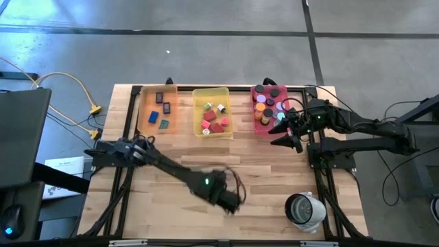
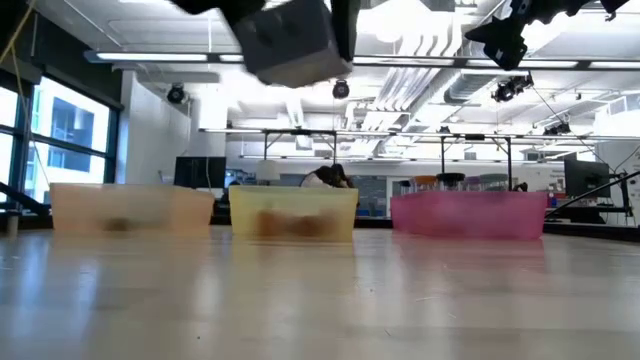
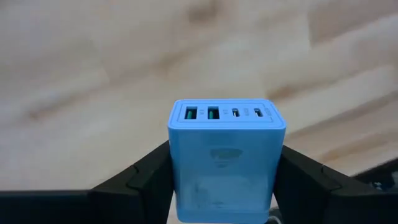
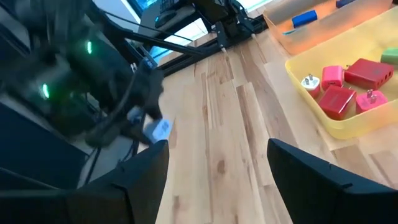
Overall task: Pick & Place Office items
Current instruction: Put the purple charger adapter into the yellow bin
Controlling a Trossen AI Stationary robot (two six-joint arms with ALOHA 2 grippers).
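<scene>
Between the two dark fingers of the left hand [image 3: 224,186] a light blue USB charger block [image 3: 225,158] is clamped, its port face turned forward and its sides pressed by the fingers [image 3: 146,177]. Seen from above, this hand [image 1: 230,199] is placed over the bare front middle of the bench [image 1: 260,165], well apart from the three trays at the far edge; in the level view the block is carried clear of the wood.

The grip is taken only on the block's lower sides, so a slip or a twist is judged possible if the arm is swung fast, and the charger could be dropped short of a tray. The orange tray [image 1: 157,110] already holds blue and dark flat pieces, the yellow tray [image 1: 212,111] red and white plug cubes, the pink tray [image 1: 269,107] round-lidded jars; a release over the wrong one would leave the item missorted. A low approach could let the block be knocked against a tray wall.

The right hand [image 1: 288,134] is held open beside the pink tray, empty; a crossing of paths is unlikely unless it is moved inward. The white-grey cup lies near the front right corner, out of the way.
</scene>
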